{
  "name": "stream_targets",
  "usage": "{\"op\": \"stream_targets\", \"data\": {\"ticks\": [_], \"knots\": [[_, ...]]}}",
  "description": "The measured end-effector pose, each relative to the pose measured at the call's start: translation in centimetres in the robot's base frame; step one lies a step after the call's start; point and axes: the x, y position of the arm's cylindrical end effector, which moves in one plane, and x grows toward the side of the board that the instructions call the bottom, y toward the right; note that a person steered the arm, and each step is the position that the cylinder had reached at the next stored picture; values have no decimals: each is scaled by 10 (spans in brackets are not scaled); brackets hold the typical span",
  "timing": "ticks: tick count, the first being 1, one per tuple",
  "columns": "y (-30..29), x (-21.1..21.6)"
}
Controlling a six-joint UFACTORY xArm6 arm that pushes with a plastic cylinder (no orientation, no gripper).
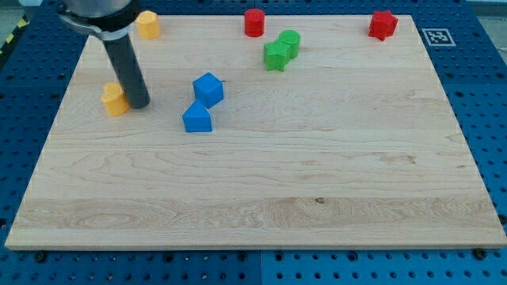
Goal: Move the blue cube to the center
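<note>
The blue cube (208, 89) sits on the wooden board (261, 174) left of centre, toward the view's top. A second blue block (197, 117), with a peaked top, lies just below it, touching or nearly touching. My tip (138, 104) rests on the board to the left of both blue blocks, about a block's width and more away from them. It stands right beside a yellow block (115, 99) on its left.
Another yellow block (147, 24) lies at the top left edge. A red cylinder (253, 22) is at top centre and a red block (383, 24) at top right. A green block (276, 55) and green cylinder (289, 41) touch each other.
</note>
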Motion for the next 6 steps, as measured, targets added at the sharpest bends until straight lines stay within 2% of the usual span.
{"op": "stream_targets", "data": {"ticks": [1, 2, 3, 4, 6], "knots": [[-9, 0], [12, 0], [68, -8], [99, -9], [110, -16]]}}
